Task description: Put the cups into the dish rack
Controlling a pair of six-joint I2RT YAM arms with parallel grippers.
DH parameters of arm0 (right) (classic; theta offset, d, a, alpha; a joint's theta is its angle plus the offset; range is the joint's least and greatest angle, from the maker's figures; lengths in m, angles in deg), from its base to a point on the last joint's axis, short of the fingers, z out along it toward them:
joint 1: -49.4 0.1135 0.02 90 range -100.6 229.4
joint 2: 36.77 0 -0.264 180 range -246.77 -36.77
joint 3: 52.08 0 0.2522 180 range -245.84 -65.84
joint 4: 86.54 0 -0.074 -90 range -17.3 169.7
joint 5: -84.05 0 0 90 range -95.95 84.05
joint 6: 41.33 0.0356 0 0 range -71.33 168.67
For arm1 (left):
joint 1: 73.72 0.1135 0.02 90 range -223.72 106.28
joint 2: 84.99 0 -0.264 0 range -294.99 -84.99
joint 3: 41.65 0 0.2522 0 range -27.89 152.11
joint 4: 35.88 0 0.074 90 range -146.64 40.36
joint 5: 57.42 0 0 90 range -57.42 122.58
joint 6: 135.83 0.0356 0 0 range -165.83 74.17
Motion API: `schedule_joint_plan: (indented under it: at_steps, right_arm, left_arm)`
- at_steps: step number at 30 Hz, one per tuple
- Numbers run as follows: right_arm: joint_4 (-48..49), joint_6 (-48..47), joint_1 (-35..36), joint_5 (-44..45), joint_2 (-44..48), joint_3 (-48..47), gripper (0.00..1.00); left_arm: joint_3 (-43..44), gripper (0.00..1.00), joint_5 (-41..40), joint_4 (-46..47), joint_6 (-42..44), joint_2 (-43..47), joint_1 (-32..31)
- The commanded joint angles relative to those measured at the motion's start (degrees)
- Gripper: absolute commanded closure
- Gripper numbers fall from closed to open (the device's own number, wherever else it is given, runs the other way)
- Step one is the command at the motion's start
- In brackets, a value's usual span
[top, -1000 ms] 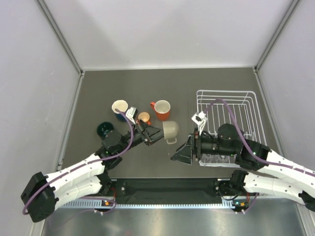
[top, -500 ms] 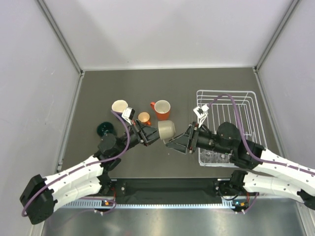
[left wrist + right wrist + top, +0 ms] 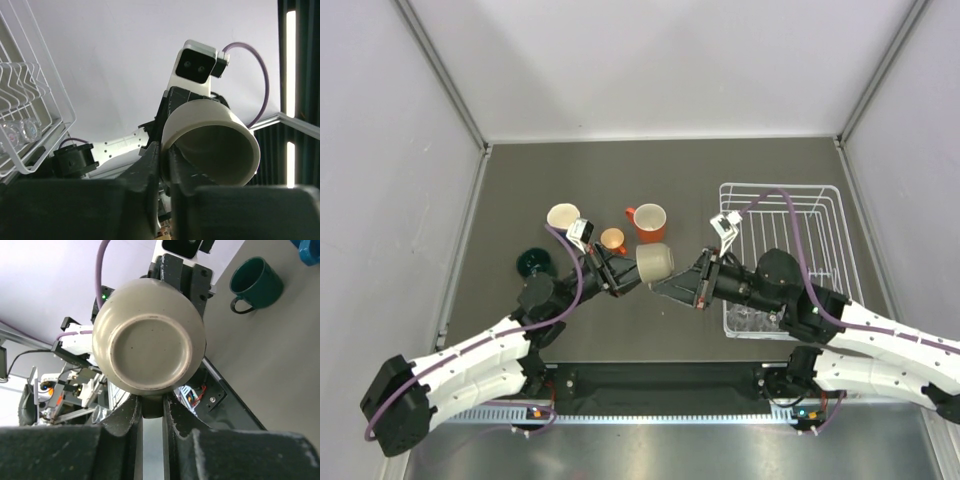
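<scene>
The beige mug [image 3: 655, 262] hung above the table on its side, mouth toward 9 o'clock and base toward 3 o'clock. The dish rack [image 3: 780, 186] stood well apart at 3 o'clock from it. The left gripper [image 3: 620, 277] was pinched tight on the mug's wall at the rim. The right gripper [image 3: 677, 287] sat close under the base at 4 o'clock, jaws narrowed to a slit; whether it had any hold could not be told. This looked like a handover. It would go best if the right fingers clamped firmly before the left let go, then cleared the rack's raised wire side
</scene>
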Motion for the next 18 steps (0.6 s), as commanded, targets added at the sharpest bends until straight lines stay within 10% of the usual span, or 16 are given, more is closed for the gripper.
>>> schedule_joint_plan:
  at_steps: [1,5,7,18]
  right_arm:
    - [0.13,1.92,0.64,4.53,-0.34,-0.84,1.00]
    - [-6.81,2.53,0.72,6.36,-0.26,-1.98,1.00]
    - [-10.49,2.88,0.72,8.47,0.97,-1.98,1.00]
    - [-38.88,1.30,-1.64,21.93,-1.21,-8.22,1.00]
  left_arm:
    - [-0.91,0.79,2.14,4.54,2.02,0.77,0.03]
    - [-2.93,0.24,1.71,-2.82,4.13,4.97,0.03]
    - [-5.48,0.13,0.39,-5.13,4.57,7.26,0.03]
    - [-3.58,0.11,-7.25,-45.60,21.95,22.39,0.11]
